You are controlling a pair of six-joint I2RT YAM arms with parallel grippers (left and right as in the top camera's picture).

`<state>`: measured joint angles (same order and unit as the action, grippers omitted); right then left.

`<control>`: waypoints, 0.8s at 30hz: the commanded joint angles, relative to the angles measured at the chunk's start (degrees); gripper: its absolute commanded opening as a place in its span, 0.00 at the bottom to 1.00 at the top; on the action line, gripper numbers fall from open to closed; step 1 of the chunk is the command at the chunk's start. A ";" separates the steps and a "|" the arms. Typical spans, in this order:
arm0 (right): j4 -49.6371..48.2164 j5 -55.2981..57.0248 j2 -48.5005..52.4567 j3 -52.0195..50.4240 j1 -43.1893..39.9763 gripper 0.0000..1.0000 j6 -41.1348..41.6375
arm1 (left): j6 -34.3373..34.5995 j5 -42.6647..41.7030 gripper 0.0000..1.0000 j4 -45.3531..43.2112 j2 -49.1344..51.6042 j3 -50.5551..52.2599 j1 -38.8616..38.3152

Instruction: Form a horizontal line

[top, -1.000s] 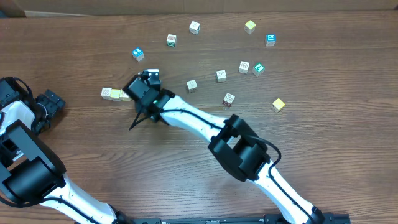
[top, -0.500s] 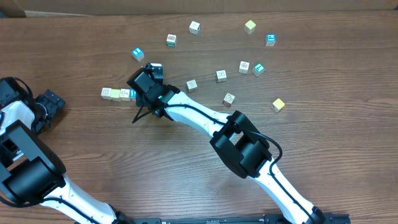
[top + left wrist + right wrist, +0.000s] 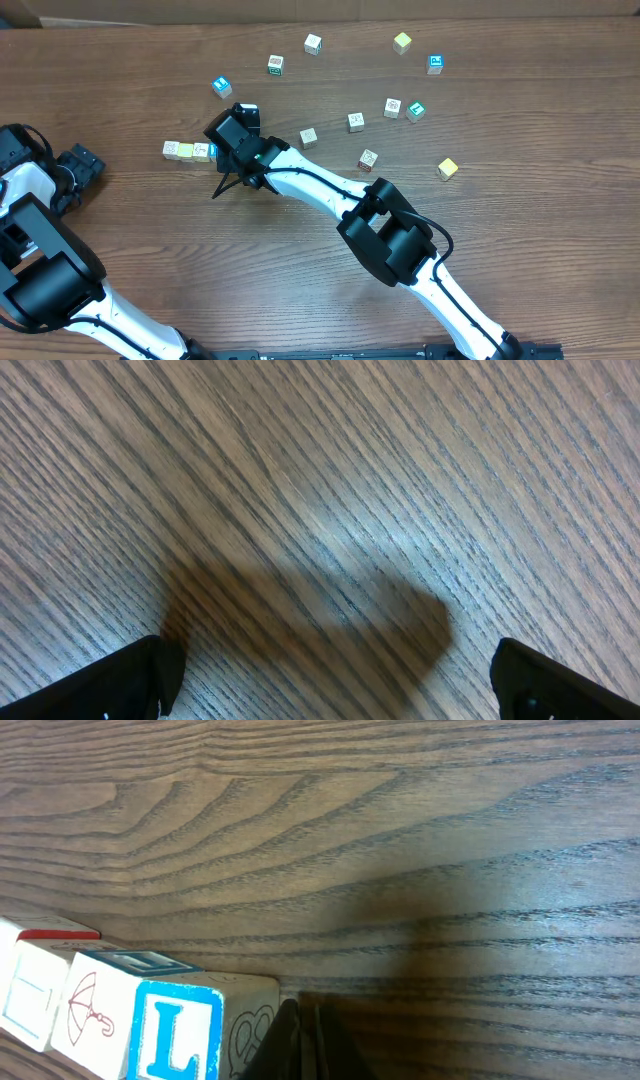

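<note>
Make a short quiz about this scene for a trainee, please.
1. True or false: the right tool is shut.
2. In the right wrist view, which letter is on the end cube of the row? A) L B) T C) M
3. Fill in: the left tool hangs open above the bare ____.
Key: 1 true; 2 A; 3 table.
</note>
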<state>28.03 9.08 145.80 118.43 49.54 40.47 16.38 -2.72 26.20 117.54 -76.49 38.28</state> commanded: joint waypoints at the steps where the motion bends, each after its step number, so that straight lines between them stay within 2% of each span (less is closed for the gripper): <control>1: -0.35 -0.68 0.28 -0.74 0.22 0.04 -0.02 | 0.79 1.66 0.99 2.27 4.24 3.37 0.96; 24: -0.35 -4.50 0.28 -0.74 0.26 0.04 -0.02 | 0.79 1.66 1.00 2.27 4.24 3.37 0.96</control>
<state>28.01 5.74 145.80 118.43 49.54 40.47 16.38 -2.72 26.20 117.54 -76.49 38.28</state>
